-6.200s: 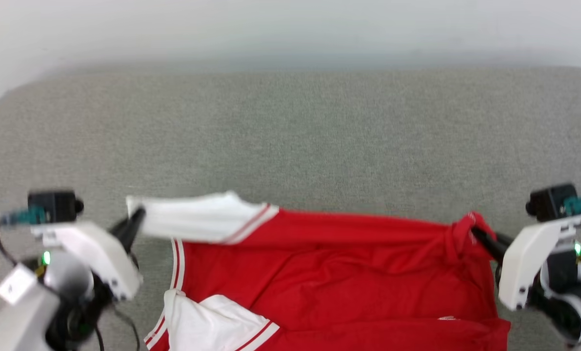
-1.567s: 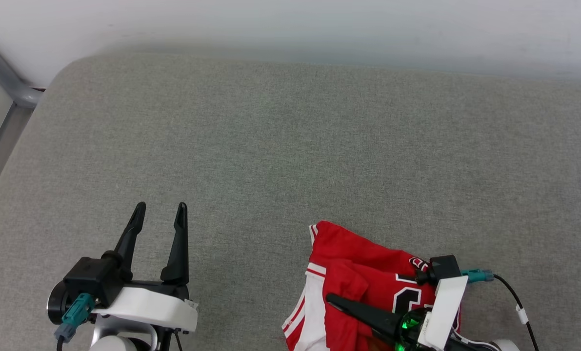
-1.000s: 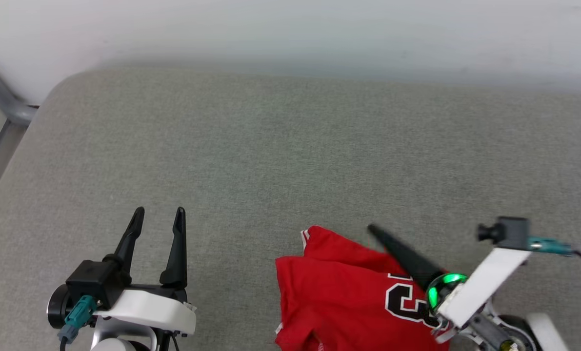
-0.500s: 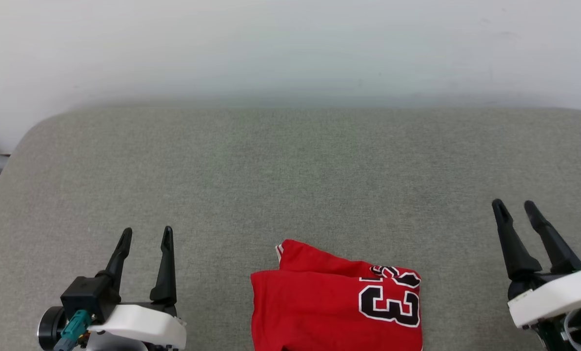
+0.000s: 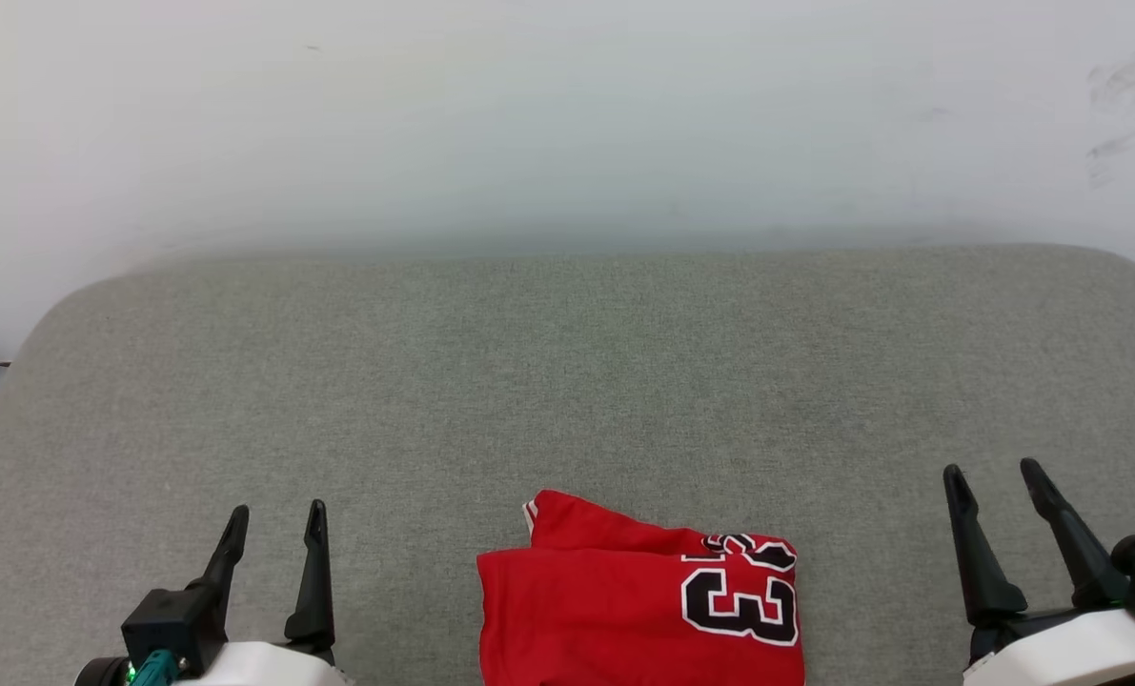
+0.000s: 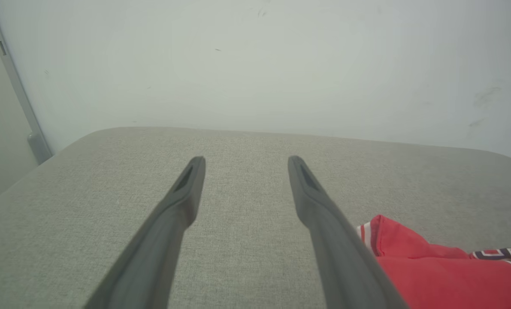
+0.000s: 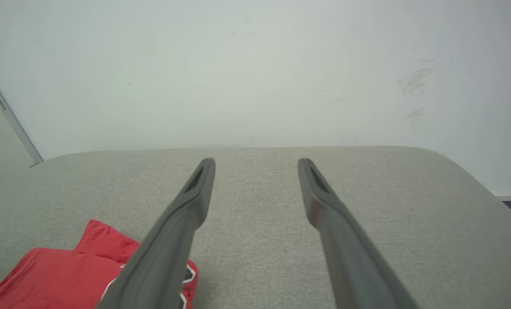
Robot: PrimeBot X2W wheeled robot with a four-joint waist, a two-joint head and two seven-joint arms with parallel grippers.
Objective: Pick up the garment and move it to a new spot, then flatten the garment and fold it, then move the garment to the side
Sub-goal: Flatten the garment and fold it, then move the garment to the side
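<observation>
From the head view, the garment (image 5: 624, 610) lies folded into a red block at 6 o'clock on the grey cushioned surface (image 5: 567, 381), its near edge cut off by the bottom of the picture. The left gripper (image 5: 277, 512) sits at about 7 o'clock with its two dark fingers spread apart and nothing between them. The garment is off toward its 3 o'clock, well apart from it. The right gripper (image 5: 992, 471) is at about 4 o'clock, fingers likewise spread and empty, with the garment toward its 8 o'clock and bare cushion between them. A black, white-edged "3" (image 5: 740, 607) reads clearly on the garment's right half. Just above it a folded-over scrap of the same lettering is too bunched to read.

From the left wrist view, the left gripper (image 6: 246, 159) stands wide over bare cushion. The garment (image 6: 431, 274) shows at 4 o'clock, beside and partly behind one finger, with red-white striped trim (image 6: 365, 234) at its corner. A sliver of black lettering at the right edge cannot be read.

From the right wrist view, the right gripper (image 7: 256, 162) is wide and holds nothing. The garment (image 7: 58, 270) lies at 8 o'clock, partly hidden by one finger, and the bit of lettering there is unreadable. A pale wall (image 7: 255, 64) rises behind the cushion.
</observation>
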